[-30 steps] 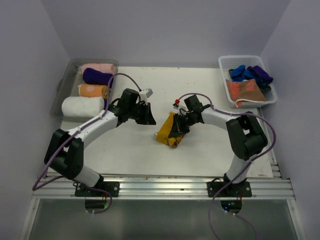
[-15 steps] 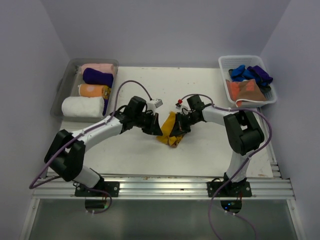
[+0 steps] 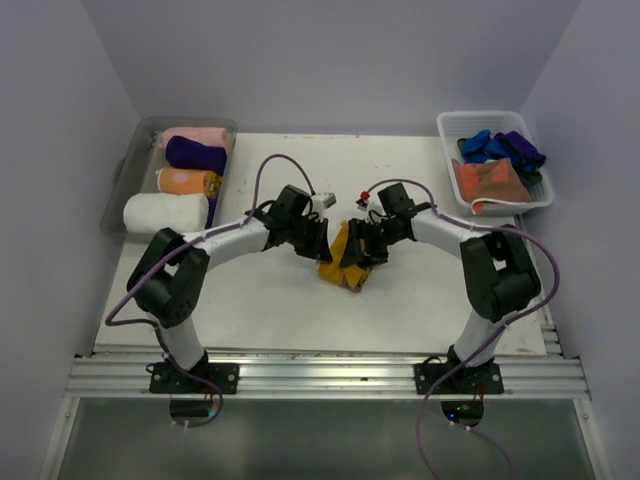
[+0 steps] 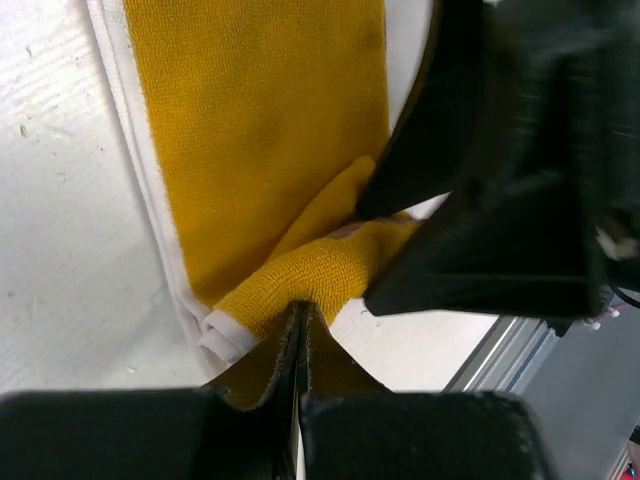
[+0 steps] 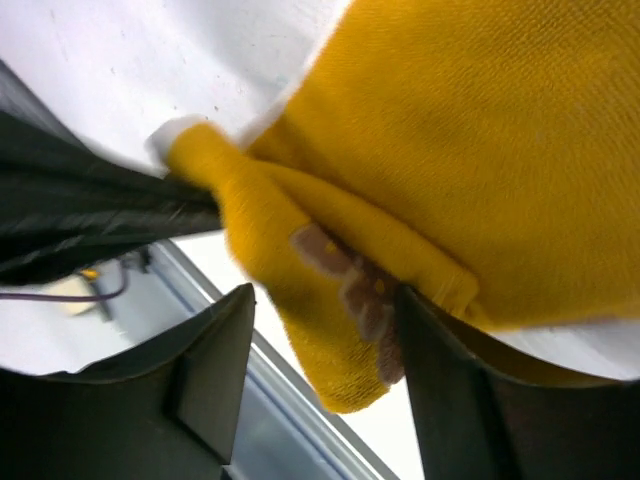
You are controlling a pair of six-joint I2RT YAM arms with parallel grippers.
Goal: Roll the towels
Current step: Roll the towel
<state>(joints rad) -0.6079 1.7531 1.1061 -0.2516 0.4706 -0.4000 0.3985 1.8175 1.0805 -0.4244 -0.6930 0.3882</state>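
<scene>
A yellow towel [image 3: 343, 268] with a white edge lies crumpled and partly folded at the middle of the table. My left gripper [image 3: 320, 240] is shut, its tip [image 4: 300, 308] pressed against a fold of the towel [image 4: 260, 130] with nothing between the fingers. My right gripper [image 3: 360, 250] faces it from the right and stands open. A hanging fold of the towel [image 5: 480, 150] lies between the right gripper's [image 5: 322, 292] fingers and touches the right-hand one. The right gripper's black body [image 4: 500, 180] fills the right side of the left wrist view.
A clear bin [image 3: 120, 180] at the back left holds rolled towels: pink [image 3: 195, 135], purple [image 3: 195, 153], orange [image 3: 185, 181] and white [image 3: 165, 213]. A white basket [image 3: 447, 125] at the back right holds loose blue, purple and orange-brown towels. A metal rail runs along the near table edge.
My left arm has swung right, still shut, until its tip reached the yellow towel. My right gripper has opened and let go of the towel.
</scene>
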